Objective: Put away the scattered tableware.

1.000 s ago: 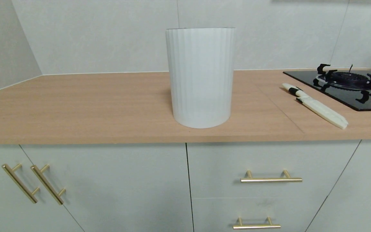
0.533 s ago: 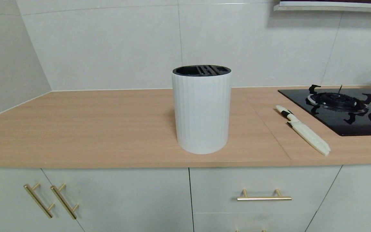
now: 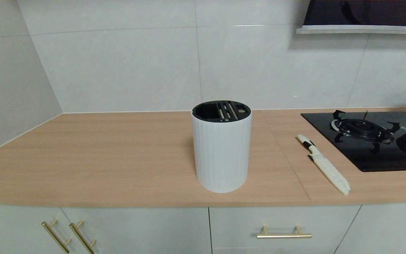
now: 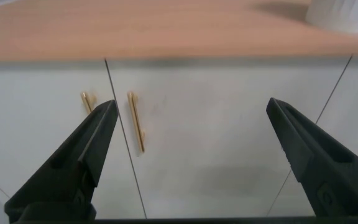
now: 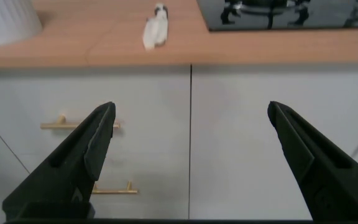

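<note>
The knife (image 3: 324, 165) lies flat on the worktop (image 3: 100, 158), well to the right of the white ribbed holder (image 3: 221, 155) and apart from it. Its handle end, pale with a black band, points away towards the wall. Its blade is wrapped in a pale covering, so the edge cannot be seen.

The holder stands upright near the worktop's front edge. Its black top is slotted, and the slots are too dark inside to make out. Beyond the knife from the holder is a black hob (image 3: 365, 141), cut off at the frame edge along with a dark rounded thing on it.

The left claw (image 4: 190, 106) is spread wide with nothing between its fingers. It faces the cupboard doors below and left of the holder (image 4: 347, 12). The right claw (image 5: 190, 107) is likewise spread and bare, facing the drawer fronts below the knife (image 5: 156, 28).
</note>
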Controlling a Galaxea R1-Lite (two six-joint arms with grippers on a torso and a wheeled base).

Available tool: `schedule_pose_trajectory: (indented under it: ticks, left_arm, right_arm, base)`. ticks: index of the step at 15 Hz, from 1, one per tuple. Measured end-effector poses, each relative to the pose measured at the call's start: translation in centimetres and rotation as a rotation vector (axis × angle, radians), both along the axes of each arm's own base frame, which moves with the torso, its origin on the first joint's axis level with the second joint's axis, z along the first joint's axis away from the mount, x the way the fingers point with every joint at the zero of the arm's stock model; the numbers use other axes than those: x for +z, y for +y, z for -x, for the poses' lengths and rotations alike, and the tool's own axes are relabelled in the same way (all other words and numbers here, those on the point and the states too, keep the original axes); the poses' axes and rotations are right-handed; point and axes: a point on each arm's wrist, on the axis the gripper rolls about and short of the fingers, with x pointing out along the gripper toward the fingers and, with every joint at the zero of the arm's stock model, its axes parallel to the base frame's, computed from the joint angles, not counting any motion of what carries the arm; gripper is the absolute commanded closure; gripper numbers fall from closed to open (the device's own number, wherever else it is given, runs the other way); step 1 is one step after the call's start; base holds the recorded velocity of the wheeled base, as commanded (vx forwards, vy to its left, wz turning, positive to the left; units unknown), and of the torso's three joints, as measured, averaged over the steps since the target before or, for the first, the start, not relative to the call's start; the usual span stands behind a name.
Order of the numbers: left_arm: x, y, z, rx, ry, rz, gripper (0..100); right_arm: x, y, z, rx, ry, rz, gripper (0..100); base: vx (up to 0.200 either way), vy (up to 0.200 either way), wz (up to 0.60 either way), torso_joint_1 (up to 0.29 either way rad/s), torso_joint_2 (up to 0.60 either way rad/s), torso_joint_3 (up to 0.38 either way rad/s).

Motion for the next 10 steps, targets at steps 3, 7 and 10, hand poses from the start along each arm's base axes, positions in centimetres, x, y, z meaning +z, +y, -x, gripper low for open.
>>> schedule_pose_trajectory:
  ticks: [3, 7, 10]
  left_arm:
    - [0.00, 0.00, 0.00, 0.000, 0.000, 0.000, 0]
    - [0.00, 0.00, 0.00, 0.000, 0.000, 0.000, 0]
    - [0.00, 0.00, 0.00, 0.000, 0.000, 0.000, 0]
  right_arm:
    - [0.00, 0.00, 0.00, 0.000, 0.000, 0.000, 0]
    - [0.00, 0.00, 0.00, 0.000, 0.000, 0.000, 0]
    - [0.00, 0.00, 0.00, 0.000, 0.000, 0.000, 0]
  base:
    - [0.000, 0.000, 0.00, 0.222, -0.51, -0.287]
    - [0.000, 0.000, 0.00, 0.246, -0.54, -0.295]
    - [0.000, 0.000, 0.00, 0.266, -0.57, -0.310]
